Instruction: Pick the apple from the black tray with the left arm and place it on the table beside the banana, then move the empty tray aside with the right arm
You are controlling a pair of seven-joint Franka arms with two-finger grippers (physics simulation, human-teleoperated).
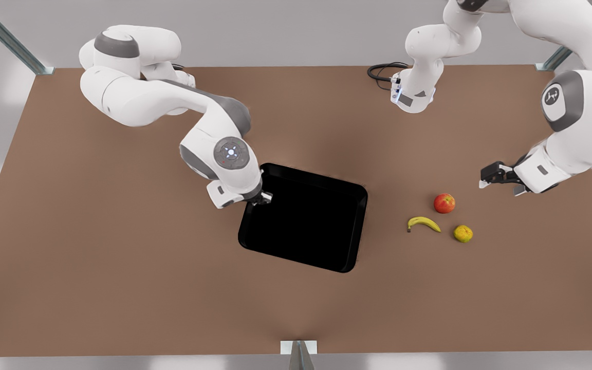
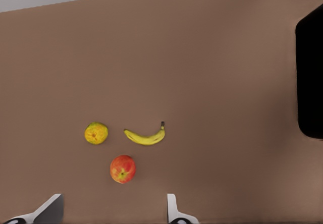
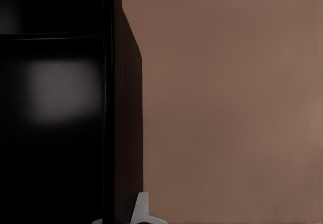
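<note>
Since the apple (image 1: 444, 203) already sits on the bench (image 1: 121, 257) just beside the banana (image 1: 423, 223), the left hand (image 1: 499, 181) hangs released near the right edge, while the right hand (image 1: 260, 198) is clenched on the black tray's (image 1: 306, 218) rim mid-bench, presumably to drag it aside.

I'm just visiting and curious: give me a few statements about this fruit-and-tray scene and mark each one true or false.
1. The apple lies in the black tray. False: it sits on the table near the banana.
2. The tray holds nothing. True.
3. The right gripper is at the tray's rim. True.
4. The left gripper grips the apple. False: its jaws are open, apart from the fruit.
5. A yellow-green fruit lies near the banana. True.
</note>
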